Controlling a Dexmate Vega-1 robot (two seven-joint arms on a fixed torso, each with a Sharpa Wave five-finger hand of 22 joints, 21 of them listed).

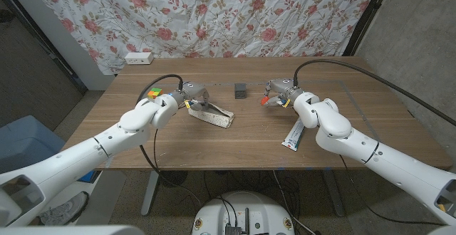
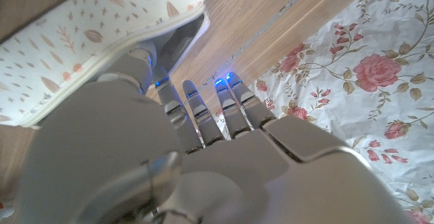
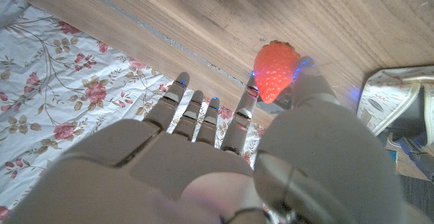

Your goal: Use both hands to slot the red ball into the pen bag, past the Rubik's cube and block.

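Observation:
A red strawberry-shaped toy (image 3: 274, 71), not a smooth ball, is pinched between the thumb and a finger of my right hand (image 1: 283, 92); it also shows as a red spot (image 1: 264, 100) at the fingertips. The white patterned pen bag (image 1: 212, 115) lies left of centre with its mouth towards my left hand (image 1: 187, 97). That hand (image 2: 190, 156) grips the pen bag (image 2: 81, 34) at the edge of its open mouth. The Rubik's cube (image 1: 154, 92) sits just to the left of the left hand. A small black block (image 1: 241, 90) stands between the two hands.
A flat white packet (image 1: 293, 135) lies on the table under my right forearm. A white power strip (image 1: 138, 58) sits at the table's back left edge. A floral curtain hangs behind. A blue bin (image 1: 28, 139) stands beside the table's left side.

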